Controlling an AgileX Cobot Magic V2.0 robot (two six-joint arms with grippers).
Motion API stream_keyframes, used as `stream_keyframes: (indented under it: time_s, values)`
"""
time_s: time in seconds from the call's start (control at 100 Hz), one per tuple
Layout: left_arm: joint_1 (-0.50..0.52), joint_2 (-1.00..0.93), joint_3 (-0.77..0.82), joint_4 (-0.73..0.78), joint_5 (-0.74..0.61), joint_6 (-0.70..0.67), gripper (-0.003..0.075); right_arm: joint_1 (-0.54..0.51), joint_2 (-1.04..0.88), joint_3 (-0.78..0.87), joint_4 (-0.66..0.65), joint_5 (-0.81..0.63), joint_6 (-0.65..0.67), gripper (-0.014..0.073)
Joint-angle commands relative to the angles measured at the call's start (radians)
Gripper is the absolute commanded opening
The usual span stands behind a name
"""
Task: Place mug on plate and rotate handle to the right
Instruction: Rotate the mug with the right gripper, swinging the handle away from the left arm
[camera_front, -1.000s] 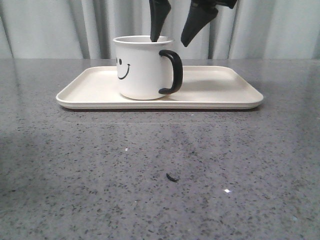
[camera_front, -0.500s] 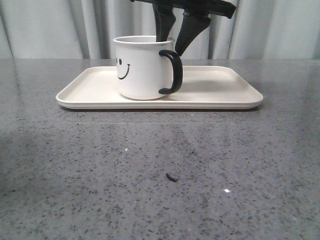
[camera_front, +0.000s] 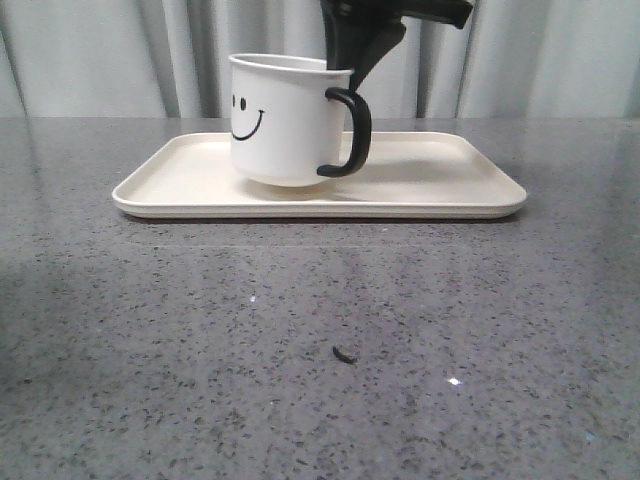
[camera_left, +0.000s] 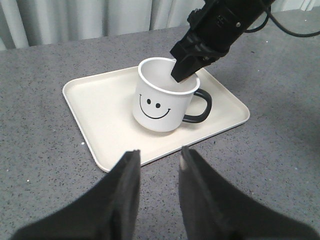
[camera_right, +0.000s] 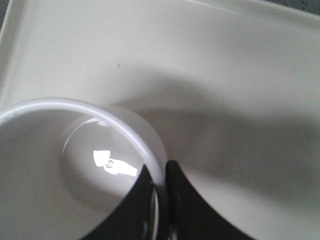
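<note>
The right end effector (camera_front: 352, 68) pinches the rim of the smiley-face mug (camera_front: 285, 120), one finger inside and one outside, just above the black handle (camera_front: 350, 133). The mug hangs tilted, slightly raised over the cream plate (camera_front: 450, 190), handle between four and five o'clock in the front view. The left end effector (camera_left: 159, 159) hovers narrowly parted and empty over the grey speckled tabletop (camera_front: 300, 330). A small dark scrap (camera_front: 343, 354) lies at six o'clock from the plate.
</note>
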Motion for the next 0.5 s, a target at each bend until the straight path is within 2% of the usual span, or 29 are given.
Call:
stream_keyframes:
  time_s: [0.0,0.25,0.49]
  values:
    - [-0.007,-0.001,-0.024,-0.012,-0.077,-0.002,0.0189,-0.002,-0.062,-0.075,0.003,0.014,-0.072,-0.0069]
    - [-0.007,-0.001,-0.024,-0.012,-0.077,-0.002,0.0189,-0.002,-0.062,-0.106,-0.007,0.101,-0.455,-0.0069]
    - [-0.007,-0.001,-0.024,-0.012,-0.071,-0.002,0.0189,-0.002,-0.061,-0.106,-0.007,0.111,-0.675,-0.0069]
